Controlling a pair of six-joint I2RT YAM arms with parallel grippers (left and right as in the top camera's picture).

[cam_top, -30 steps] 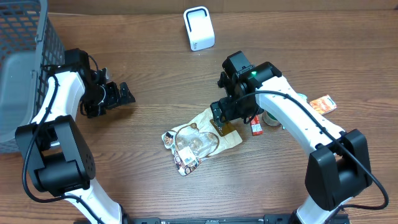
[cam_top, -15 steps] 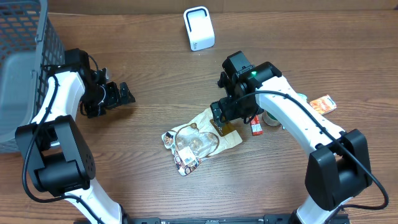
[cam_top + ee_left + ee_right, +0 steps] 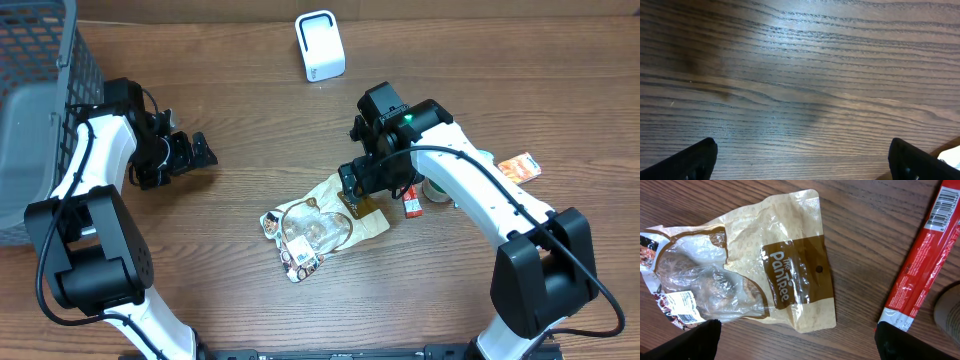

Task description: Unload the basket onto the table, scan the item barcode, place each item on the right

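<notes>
The right hand (image 3: 802,342) hung released, fingers spread, over the PanTree bag (image 3: 775,275), which lay flat on the table (image 3: 865,210) just beneath it, apparently untouched. Farther off stood the scanner (image 3: 320,46). The left hand (image 3: 188,155) was released too.

Bag (image 3: 775,265) L of stick pack (image 3: 920,265)

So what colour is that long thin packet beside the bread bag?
Red packet, white barcode patch at one end; clearest in the right wrist view.
</notes>
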